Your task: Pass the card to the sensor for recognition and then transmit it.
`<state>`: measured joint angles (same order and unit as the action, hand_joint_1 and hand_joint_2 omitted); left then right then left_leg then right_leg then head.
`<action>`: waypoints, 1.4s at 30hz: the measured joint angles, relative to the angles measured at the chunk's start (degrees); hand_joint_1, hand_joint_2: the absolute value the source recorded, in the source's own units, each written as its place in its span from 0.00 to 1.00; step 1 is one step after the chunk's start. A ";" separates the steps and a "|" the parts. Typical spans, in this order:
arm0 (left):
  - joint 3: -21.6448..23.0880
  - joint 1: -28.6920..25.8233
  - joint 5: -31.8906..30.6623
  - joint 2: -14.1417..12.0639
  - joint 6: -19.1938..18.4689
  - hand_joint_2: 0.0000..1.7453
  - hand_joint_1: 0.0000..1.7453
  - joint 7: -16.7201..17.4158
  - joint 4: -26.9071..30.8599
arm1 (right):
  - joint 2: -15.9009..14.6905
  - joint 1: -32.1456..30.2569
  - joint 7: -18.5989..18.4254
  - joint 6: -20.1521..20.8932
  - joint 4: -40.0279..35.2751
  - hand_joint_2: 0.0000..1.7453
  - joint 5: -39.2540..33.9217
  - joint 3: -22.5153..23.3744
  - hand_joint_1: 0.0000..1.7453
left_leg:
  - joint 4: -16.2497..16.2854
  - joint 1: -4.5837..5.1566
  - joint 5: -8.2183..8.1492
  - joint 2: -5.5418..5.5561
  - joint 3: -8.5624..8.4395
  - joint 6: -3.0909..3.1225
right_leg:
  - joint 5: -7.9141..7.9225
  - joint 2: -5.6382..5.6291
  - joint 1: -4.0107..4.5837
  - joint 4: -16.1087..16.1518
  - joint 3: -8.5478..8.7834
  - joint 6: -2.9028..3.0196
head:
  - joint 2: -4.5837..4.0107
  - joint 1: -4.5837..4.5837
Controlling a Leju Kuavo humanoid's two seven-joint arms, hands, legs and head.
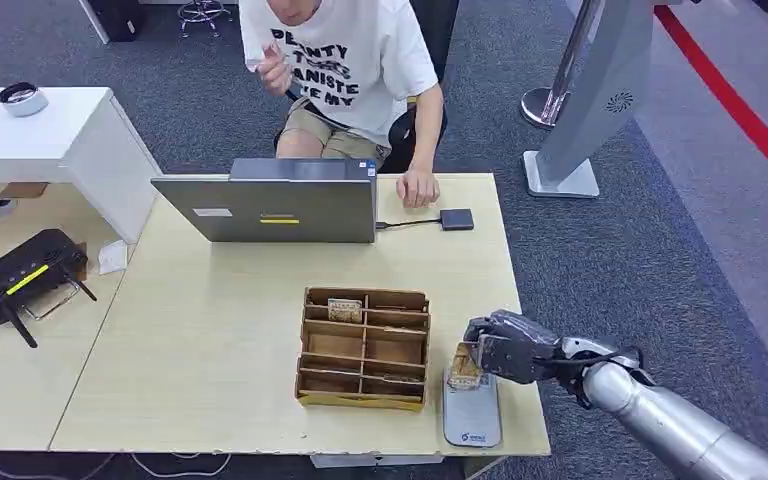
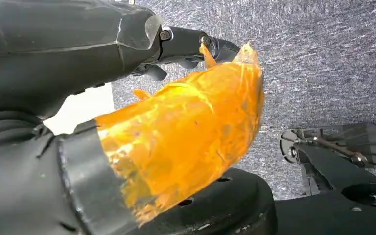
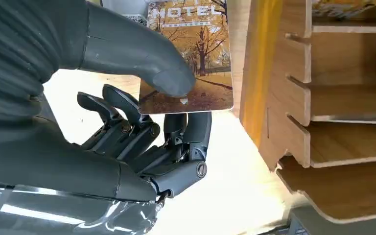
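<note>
Right wrist view: right robot hand [image 3: 142,127] pinches card [image 3: 196,58] beside wooden organizer [image 3: 323,122].

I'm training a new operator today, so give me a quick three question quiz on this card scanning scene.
1. True or false: the right hand holds the card above the grey sensor pad.
2. Which thing lies directly beside the sensor pad? A) wooden organizer B) laptop C) black router
3. Fill in: the person's hand rests on the table next to the ____.

Key:
1. True; thumb and fingers pinch the card.
2. A
3. laptop
</note>
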<state>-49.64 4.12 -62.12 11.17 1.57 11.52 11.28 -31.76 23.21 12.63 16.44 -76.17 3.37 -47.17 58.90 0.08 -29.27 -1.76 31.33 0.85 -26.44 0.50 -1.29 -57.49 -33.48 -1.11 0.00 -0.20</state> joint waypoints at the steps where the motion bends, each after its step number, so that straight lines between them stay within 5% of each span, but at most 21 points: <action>1: 0.00 0.00 -0.02 0.00 0.00 0.00 0.00 0.00 0.00 | 0.00 0.00 0.00 0.02 0.00 1.00 0.02 -0.02 1.00 | 0.00 0.00 0.00 0.00 0.00 0.00 | 0.00 0.00 0.00 0.00 0.00 0.00 | 0.00 0.00; 42: 0.00 0.01 -1.27 0.02 0.13 0.00 0.00 0.04 0.00 | 0.94 0.71 -1.75 -1.40 3.43 1.00 3.13 -7.10 1.00 | 0.00 0.00 0.00 0.00 -0.02 0.00 | 0.00 0.00 0.00 0.00 0.03 -0.01 | 0.00 0.00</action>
<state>-49.64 4.13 -63.39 11.19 1.70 11.56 11.28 -30.82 23.92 10.88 15.04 -72.74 6.49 -54.27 58.90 0.08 -29.27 -1.76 31.30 0.85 -26.44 0.50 -1.29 -57.49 -33.45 -1.11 0.00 -0.20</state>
